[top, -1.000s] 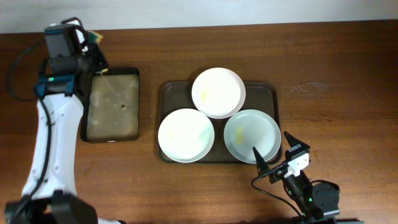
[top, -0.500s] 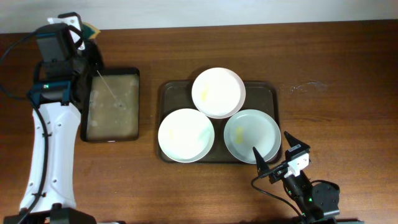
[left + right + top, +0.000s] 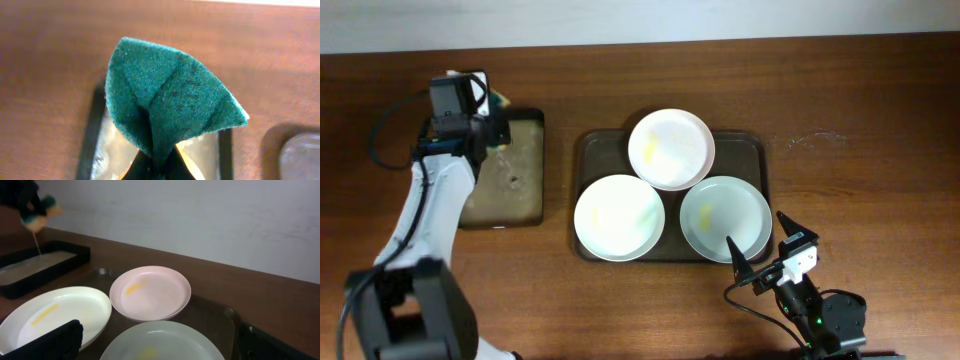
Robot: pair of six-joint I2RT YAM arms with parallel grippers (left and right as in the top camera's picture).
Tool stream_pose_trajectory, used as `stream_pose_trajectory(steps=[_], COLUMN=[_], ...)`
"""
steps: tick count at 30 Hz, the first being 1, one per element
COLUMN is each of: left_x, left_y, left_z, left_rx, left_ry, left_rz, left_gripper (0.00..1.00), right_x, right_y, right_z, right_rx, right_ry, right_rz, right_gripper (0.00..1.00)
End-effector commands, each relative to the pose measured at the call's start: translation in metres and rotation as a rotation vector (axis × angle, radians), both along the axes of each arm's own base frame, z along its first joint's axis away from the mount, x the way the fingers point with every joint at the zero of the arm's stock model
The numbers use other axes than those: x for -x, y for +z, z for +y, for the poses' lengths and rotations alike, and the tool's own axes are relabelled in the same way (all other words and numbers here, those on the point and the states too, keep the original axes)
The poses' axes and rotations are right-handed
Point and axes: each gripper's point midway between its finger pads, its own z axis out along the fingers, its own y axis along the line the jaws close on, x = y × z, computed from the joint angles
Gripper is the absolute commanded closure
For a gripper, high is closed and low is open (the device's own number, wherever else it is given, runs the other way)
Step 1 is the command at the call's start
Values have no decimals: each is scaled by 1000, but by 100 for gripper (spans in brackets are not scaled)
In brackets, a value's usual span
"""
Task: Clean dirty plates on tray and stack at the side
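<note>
Overhead layout: a brown tray (image 3: 752, 150) sits mid-table on the wooden table (image 3: 860, 100). A smaller black tray (image 3: 518, 190) lies just to its left, apart from it.
Far plate: the far plate (image 3: 670, 148) sits at the tray's far middle with a yellow smear left of its centre. Its near rim overlaps the rims of both other plates.
Near-left plate: the near-left plate (image 3: 619, 217) covers the tray's near left corner and carries a faint yellowish streak on its right half.
Near-right plate: the near-right plate (image 3: 724, 218) fills the tray's near right part and has a small pale yellow mark.
Left gripper: in the left wrist view the left gripper (image 3: 155, 170) is pinched tight on a sponge (image 3: 167, 100). The green scouring face is folded upward between the fingers.
Left gripper place: it is held above the far end of the black tray, well apart from the plates.
Drip: the right wrist view shows a thin strand of liquid (image 3: 36, 242) hanging from the sponge toward the black tray's murky beige contents.
Right gripper: the right gripper (image 3: 755, 228) has its fingers spread wide and holds nothing.
Right gripper place: it sits at the tray's near right edge, with one fingertip over the near-right plate's rim.
</note>
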Motion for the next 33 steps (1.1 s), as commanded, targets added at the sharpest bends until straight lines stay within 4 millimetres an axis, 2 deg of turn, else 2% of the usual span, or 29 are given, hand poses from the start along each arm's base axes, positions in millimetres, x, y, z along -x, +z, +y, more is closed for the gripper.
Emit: stream_pose_trajectory(steps=[1, 2, 4, 8, 10, 11, 12, 13, 17, 18, 19, 21, 25, 27, 29, 30, 31, 33], left_x=[3, 4, 4, 14, 14, 12, 8, 1, -2, 2, 6, 8, 17, 19, 16, 14, 14, 21], left_y=[78, 67, 30, -71, -80, -77, -65, -37, 33, 48, 50, 32, -39, -44, -21, -2, 20, 76], left_z=[-1, 0, -1, -1, -1, -1, 0, 0, 0, 0, 0, 0, 2, 3, 2, 2, 1, -7], left_rx=[-70, -92, -87, -73, -79, -81, -85, -92, -115, -119, -120, -117, -105, -106, -113, -117, -120, -116], left_ry=[-47, -66, -74, -95, -106, -106, -104, -102, -95, -93, -92, -91, -87, -85, -84, -83, -85, -107], left_rz=[-165, -139, -65, 167, 187, 172, 141, 76, -87, -118, -117, -81, 90, 106, 54, 11, -39, -178], left_gripper=[100, 100, 100, 100, 100, 100, 100, 100, 100, 100, 100, 100, 100, 100, 100, 100, 100, 100], right_x=[1, 1, 1, 1, 1, 1, 1, 1, 1, 1, 1, 1, 1, 1, 1, 1, 1, 1], right_y=[-2, -2, -2, -2, -2, -2, -2, -2, -2, -2, -2, -2, -2, -2, -2, -2, -2, -2], right_z=[1, 1, 1, 1, 1, 1, 1, 1, 1, 1, 1, 1, 1, 1, 1, 1, 1, 1], right_rx=[1, 1, 1, 1, 1, 1, 1, 1, 1, 1, 1, 0, 1, 1, 1, 1, 1, 1], right_ry=[4, 4, 4, 4, 4, 4, 4, 4, 4, 4, 4, 4, 4, 4, 4, 4, 4, 4], right_rz=[3, 3, 3, 3, 3, 3, 3, 3, 3, 3, 3, 3, 3, 3, 3, 3, 3, 3], right_gripper=[2, 2, 1, 2, 2, 2, 2, 2, 2, 2, 2, 2, 2, 2, 2, 2, 2, 2])
